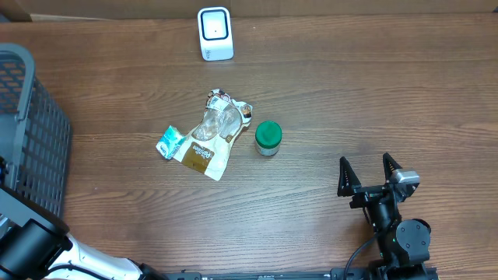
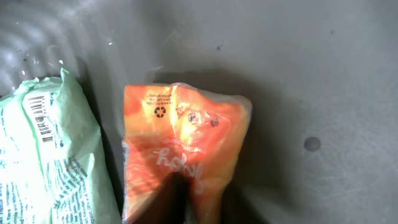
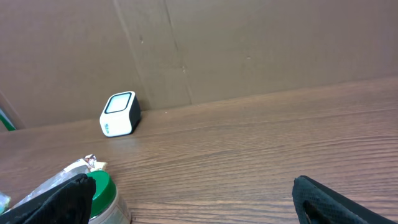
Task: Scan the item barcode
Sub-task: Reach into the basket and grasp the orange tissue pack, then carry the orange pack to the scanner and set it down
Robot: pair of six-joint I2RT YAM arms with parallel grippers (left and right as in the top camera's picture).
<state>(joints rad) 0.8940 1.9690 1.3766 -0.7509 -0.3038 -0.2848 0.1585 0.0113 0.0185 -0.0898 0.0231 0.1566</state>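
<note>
Gripping the orange packet (image 2: 186,137) beside the green packet (image 2: 50,155): left tool (image 2: 177,194); right tool (image 1: 364,160) released.

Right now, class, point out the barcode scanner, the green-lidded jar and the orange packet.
barcode scanner (image 1: 215,33): overhead view, its white front face.
green-lidded jar (image 1: 268,134): overhead view, centre of the lid.
orange packet (image 2: 186,143): left wrist view, its printed front.

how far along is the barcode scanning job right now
Possibly done: a brown pouch, teal packet and green-lidded jar lie out on the table, though nothing shows they were scanned. In hand: the left pincer is closed on an orange packet in the basket. Left: carry it to the scanner; a green packet waits too. The right pincer is open, idle.
</note>
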